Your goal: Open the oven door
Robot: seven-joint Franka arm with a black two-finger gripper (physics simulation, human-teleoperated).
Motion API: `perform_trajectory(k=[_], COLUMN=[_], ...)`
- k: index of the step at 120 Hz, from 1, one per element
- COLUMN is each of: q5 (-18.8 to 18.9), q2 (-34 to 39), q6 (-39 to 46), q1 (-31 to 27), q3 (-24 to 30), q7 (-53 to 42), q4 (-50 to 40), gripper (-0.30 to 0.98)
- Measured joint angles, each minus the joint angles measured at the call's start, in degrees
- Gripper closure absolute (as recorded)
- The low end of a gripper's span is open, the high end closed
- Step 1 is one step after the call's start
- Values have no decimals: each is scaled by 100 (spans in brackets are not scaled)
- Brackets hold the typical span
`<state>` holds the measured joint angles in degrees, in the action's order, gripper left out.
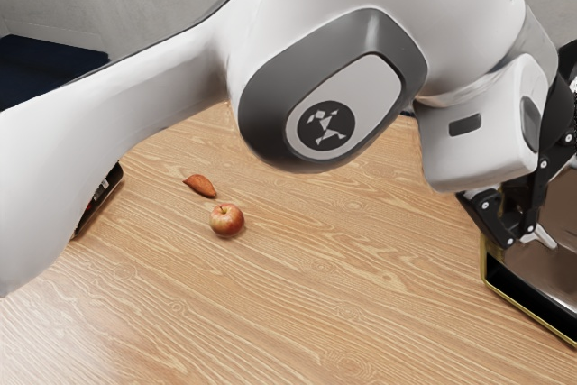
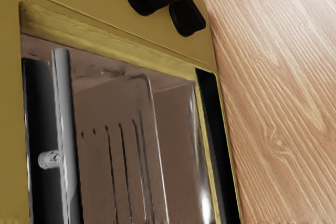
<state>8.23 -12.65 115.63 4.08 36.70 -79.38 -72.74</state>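
Over at the exterior view's right, the gripper (image 1: 523, 233) is at the yellow oven (image 1: 484, 268), by its glass door (image 2: 100, 182) and silver handle (image 2: 64, 129); wide or narrow, I can't tell; toward the left, an apple (image 1: 227, 220) sits nearer than a sweet potato (image 1: 200, 186).

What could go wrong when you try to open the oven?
My black two-finger gripper is close to the brownish see-through oven door, so I might bump it. I could miss or slip off the long silver bar handle. Pulling hard might slide the yellow boxy oven across the light wooden table.
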Motion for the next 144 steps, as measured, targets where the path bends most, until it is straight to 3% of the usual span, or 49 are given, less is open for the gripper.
perform_trajectory(k=[51,87,127,133,140,141,142,144], q5=[514,846,928,977,886,849,823,713], q2=[-498,-800,-858,-487,895,1216,1636,2477], q6=[536,117,-31,60,519,603,685,834], q1=[37,284,236,209,167,183,-245,9], q3=[-23,-24,-27,-62,-344,-393,-17,-389], q7=[144,208,231,236,235,233,229,219], q4=[89,516,381,-216,-2169,-2554,-2993,-3784], gripper=[0,0,-1,-6,-16,-12,-1,11])
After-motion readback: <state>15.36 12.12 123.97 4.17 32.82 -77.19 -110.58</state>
